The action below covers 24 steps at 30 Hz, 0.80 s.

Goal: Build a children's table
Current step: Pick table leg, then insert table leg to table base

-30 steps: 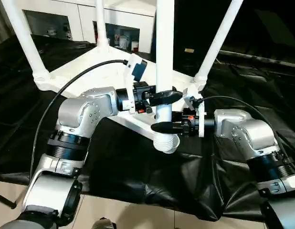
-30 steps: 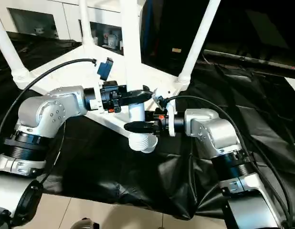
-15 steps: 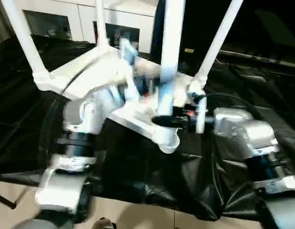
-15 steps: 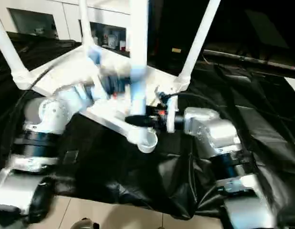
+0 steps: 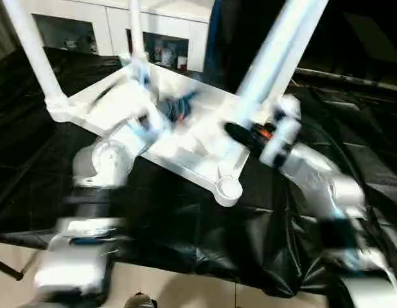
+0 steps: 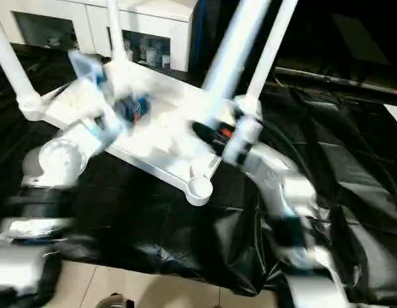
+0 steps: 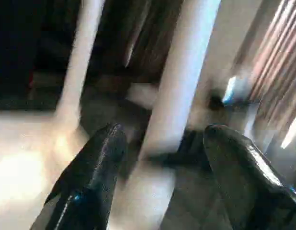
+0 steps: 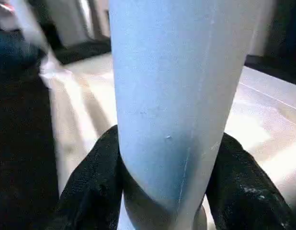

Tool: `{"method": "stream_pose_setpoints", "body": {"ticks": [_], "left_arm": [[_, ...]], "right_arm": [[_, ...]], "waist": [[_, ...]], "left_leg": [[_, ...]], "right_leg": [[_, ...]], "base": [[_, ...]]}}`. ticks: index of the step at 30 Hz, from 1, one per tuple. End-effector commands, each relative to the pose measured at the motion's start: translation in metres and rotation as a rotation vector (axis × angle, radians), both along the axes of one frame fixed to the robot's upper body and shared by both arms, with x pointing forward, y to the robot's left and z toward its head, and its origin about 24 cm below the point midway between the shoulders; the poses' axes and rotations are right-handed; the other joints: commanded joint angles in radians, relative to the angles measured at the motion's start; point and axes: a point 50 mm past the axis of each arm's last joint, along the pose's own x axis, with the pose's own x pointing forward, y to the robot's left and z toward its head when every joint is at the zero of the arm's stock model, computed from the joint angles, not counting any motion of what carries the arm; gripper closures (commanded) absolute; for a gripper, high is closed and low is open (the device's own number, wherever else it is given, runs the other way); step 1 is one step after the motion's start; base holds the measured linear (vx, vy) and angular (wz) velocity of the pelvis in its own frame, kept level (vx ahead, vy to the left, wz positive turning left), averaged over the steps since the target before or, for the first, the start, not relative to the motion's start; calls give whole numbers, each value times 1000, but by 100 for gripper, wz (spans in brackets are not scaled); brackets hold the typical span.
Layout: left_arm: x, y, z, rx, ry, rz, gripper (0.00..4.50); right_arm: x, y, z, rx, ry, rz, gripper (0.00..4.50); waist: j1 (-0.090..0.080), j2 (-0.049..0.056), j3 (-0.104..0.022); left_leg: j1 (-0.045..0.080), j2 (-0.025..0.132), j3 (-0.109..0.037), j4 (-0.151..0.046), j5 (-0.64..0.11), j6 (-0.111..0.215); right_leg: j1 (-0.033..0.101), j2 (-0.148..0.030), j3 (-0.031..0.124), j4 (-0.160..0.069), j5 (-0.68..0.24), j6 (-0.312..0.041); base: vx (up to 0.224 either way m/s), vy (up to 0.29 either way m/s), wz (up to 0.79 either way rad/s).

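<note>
My right hand [image 8: 162,191] is clenched on the fourth leg [image 8: 176,96], whose long axis leans up and away. My left hand [image 7: 157,158] is released, with the leg between its fingers. The empty corner socket [image 5: 229,188] of the upturned top [image 5: 185,138] lies just below, nearer my right hand.

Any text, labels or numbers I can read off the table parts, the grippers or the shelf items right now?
No readable text anywhere.
Table top and the leg held in the right gripper: plain white, no markings seen.
Items in the cabinet behind: too small and blurred to read.
Left gripper: no lettering visible.
</note>
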Motion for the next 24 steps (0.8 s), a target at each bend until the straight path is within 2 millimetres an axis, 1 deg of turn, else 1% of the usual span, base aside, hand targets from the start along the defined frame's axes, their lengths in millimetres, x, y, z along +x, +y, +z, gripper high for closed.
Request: {"method": "stream_pose_setpoints", "body": {"ticks": [1,2,3,4,5,6,7,8,9,10,11,12,13,14,15,16,18,19,22,24], "left_arm": [[-5,-2,-18,271,-53,-124,144],[-6,0,-21,313,-52,-140,144],[-6,4,-25,349,-35,-166,144],[-6,4,-25,349,-35,-166,144],[-6,7,-33,453,-53,-210,144],[-5,8,-38,514,-57,-232,144],[-5,9,-40,532,-59,-240,144],[-5,10,-45,594,-68,-267,144],[-5,10,-46,595,-68,-267,144],[-4,9,-52,645,-72,-287,144],[-2,9,-54,669,-85,-289,144],[-1,9,-56,691,-93,-286,144],[2,10,-58,716,-105,-278,144],[4,10,-58,726,-112,-256,144],[5,10,-58,728,-115,-252,144],[6,10,-58,733,-122,-241,144],[6,10,-58,733,-122,-241,144],[6,10,-58,733,-122,-241,144],[6,10,-58,733,-122,-241,144],[8,10,-58,737,-129,-231,144]], "right_arm": [[0,-11,6,-41,-40,-58,262],[-1,-12,6,-46,-42,-66,262],[-2,-16,5,-55,-46,-77,262],[-2,-16,5,-55,-46,-77,262],[-4,-21,4,-74,-56,-92,262],[-5,-23,3,-88,-60,-93,262],[-6,-23,2,-92,-60,-92,262],[-7,-24,1,-103,-61,-91,262],[-7,-24,1,-103,-61,-91,262],[-8,-24,0,-109,-58,-88,262],[-9,-24,0,-115,-59,-84,262],[-9,-23,0,-120,-60,-81,262],[-10,-24,0,-124,-63,-77,262],[-11,-24,0,-124,-63,-76,262],[-11,-24,0,-124,-64,-76,262],[-11,-24,0,-124,-65,-74,262],[-11,-24,0,-124,-65,-74,262],[-11,-24,0,-124,-65,-74,262],[-11,-24,0,-124,-65,-74,262],[-12,-24,0,-124,-65,-73,262]], "waist": [[-3,22,-85],[-3,26,-84],[-5,26,-84],[-5,25,-85],[-4,33,-86],[-5,29,-84],[-5,29,-85],[-5,35,-85],[-7,32,-84],[-8,33,-84],[-8,32,-83],[-6,33,-85],[-6,44,-84],[-7,44,-83],[-8,34,-85],[-8,35,-85],[-6,39,-87],[-7,40,-87],[-8,42,-86],[-9,42,-85]], "left_leg": [[30,21,-16,-78,-178,-67],[28,21,-17,-79,-176,-66],[29,20,-14,-78,-174,-66],[29,19,-13,-77,-171,-66],[29,19,-13,-75,-167,-65],[27,18,-12,-76,-183,-62],[28,20,-13,-76,-190,-62],[29,21,-13,-76,-195,-62],[29,20,-12,-76,-197,-58],[28,20,-12,-76,-209,-57],[28,19,-11,-76,-216,-56],[29,21,-13,-75,-223,-56],[30,21,-15,-76,-235,-59],[31,20,-14,-76,-243,-58],[29,20,-14,-75,-239,-54],[26,19,-13,-73,-226,-43],[25,21,-13,-72,-207,-34],[25,21,-13,-72,-206,-33],[28,22,-13,-72,-220,-31],[27,21,-13,-73,-226,-31]], "right_leg": [[53,-48,42,-68,-108,-153],[54,-49,43,-66,-105,-154],[53,-47,43,-63,-91,-163],[55,-47,43,-62,-81,-168],[54,-49,44,-58,-61,-187],[54,-48,44,-65,-78,-186],[55,-49,44,-61,-78,-190],[54,-51,44,-61,-80,-197],[53,-51,44,-64,-83,-199],[53,-50,44,-66,-90,-205],[54,-50,44,-68,-101,-202],[54,-54,44,-68,-109,-205],[53,-54,44,-67,-118,-208],[51,-52,44,-71,-123,-206],[56,-51,44,-66,-111,-208],[57,-53,44,-66,-110,-211],[57,-56,44,-65,-100,-222],[56,-55,43,-64,-94,-228],[54,-55,43,-65,-104,-236],[54,-54,43,-67,-112,-235]], "base": [[0,0,0],[0,0,0],[0,0,0],[0,0,0],[0,0,0],[0,0,0],[0,0,0],[0,0,0],[0,0,0],[0,0,0],[0,0,0],[0,0,0],[0,0,0],[0,0,0],[0,0,0],[0,0,0],[0,0,0],[0,0,0],[0,0,0],[0,0,0]]}}
